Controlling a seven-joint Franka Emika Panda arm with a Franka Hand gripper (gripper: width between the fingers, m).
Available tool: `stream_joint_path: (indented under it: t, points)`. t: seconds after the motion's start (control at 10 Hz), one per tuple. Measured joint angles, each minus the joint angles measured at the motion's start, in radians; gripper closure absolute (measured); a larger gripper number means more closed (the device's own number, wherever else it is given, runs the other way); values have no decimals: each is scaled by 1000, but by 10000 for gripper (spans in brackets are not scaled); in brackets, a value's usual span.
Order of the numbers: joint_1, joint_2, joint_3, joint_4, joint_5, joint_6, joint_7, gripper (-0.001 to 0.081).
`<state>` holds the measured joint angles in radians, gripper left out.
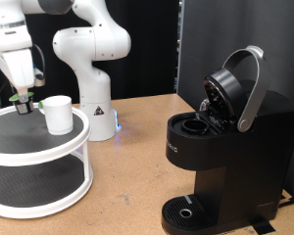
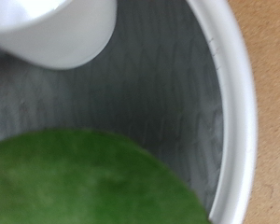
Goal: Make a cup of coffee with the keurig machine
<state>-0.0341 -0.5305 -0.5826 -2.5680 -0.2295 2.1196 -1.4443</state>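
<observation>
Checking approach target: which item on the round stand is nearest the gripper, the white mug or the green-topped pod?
The green-topped pod. The gripper holds it at the top tier's far edge on the white stand; the cup stands just to the exterior view's right.

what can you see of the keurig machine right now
The keurig machine is a boxy black coffee maker that looks like plastic, standing upright on the wooden table at the exterior view's right. Its lid is raised and tilted back, with the arched grey handle above it, exposing the open pod chamber. A round drip base sits at its foot with nothing on it. Nothing touches the machine; the gripper is far off at the view's left.
</observation>
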Motion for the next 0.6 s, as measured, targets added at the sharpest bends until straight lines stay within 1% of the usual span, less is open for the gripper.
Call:
stream_joint_path:
  t: [0.1,0.3,0.6]
  points:
    - [8,-8,5,8,36,-11,4,323]
    - [29,-26,33,33,109,-33,45,323]
    - [57,-34,103,72,204,-42,191,323]
